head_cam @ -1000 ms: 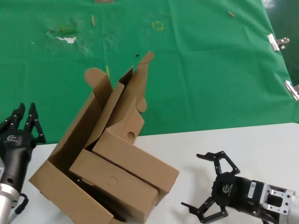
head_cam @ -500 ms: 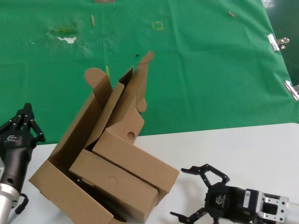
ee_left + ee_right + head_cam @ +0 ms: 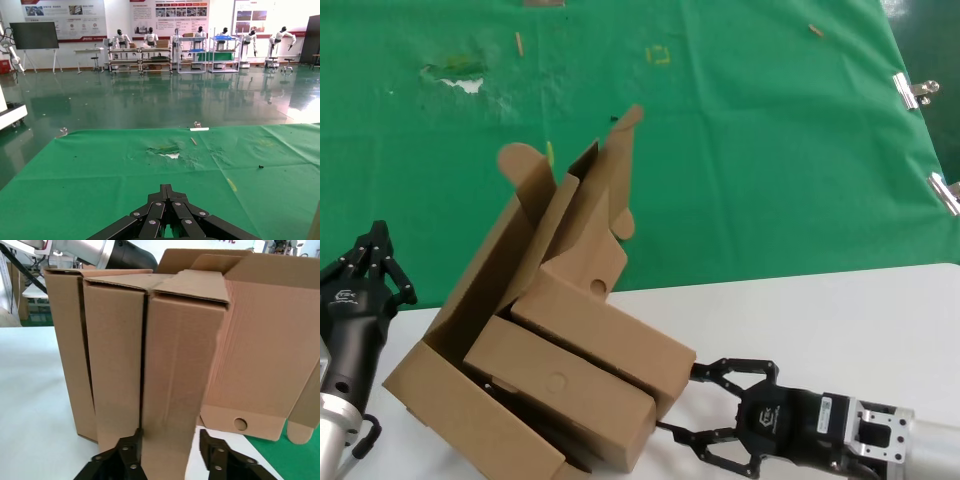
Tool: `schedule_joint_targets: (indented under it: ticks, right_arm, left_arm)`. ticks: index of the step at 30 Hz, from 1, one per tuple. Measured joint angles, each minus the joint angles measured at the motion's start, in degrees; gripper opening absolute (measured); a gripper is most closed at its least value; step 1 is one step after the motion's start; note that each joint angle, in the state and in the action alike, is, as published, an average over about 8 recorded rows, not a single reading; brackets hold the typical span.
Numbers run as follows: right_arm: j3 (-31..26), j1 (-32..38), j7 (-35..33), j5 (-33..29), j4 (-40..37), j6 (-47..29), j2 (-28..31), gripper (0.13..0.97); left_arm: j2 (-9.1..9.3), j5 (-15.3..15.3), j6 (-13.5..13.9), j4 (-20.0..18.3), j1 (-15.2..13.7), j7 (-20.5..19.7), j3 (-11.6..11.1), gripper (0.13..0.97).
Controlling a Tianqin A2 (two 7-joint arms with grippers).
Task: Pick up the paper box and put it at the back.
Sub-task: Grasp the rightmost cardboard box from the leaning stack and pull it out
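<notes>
Paper box: shallow brown cardboard mailer standing upright, rightmost of three boxes side by side, lid lip with small round hole raised toward the green cloth. Seen again in the right wrist view as the middle-to-right cardboard slab, hole visible on the lip beside it.

Second box: similar brown box with a round dimple, directly beside the paper box, on its left, both standing next to the third box near the front left of the white worktop.

Third box: similar, tall rounded flaps standing open and leaning over the edge of the green cloth.

Right gripper: low over the worktop at the front right, pointing at the near end of the paper box; fingers spread apart, upper tip touching or just beside the box corner, lower tip at the gap between the two boxes. In the right wrist view, fingers straddling the box edge, not clamped.

Left gripper: beside the third box at the far left, fingers together, tips raised; closed tips also shown in the left wrist view above the green cloth.

Metal clips: on the cloth's right edge.
</notes>
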Motion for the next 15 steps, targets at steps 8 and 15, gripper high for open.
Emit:
schedule_joint_targets:
  ticks: [8, 15]
  right_arm:
    - [-0.37, 0.93, -0.35, -0.10, -0.89, -0.35, -0.08, 0.355]
    - [-0.45, 1.22, -0.08, -0.03, -0.82, -0.23, -0.13, 0.250]
  left_arm:
    - [0.00, 0.00, 0.00, 0.00, 0.00, 0.00, 0.00, 0.140]
    - [0.00, -0.01, 0.00, 0.00, 0.00, 0.00, 0.00, 0.140]
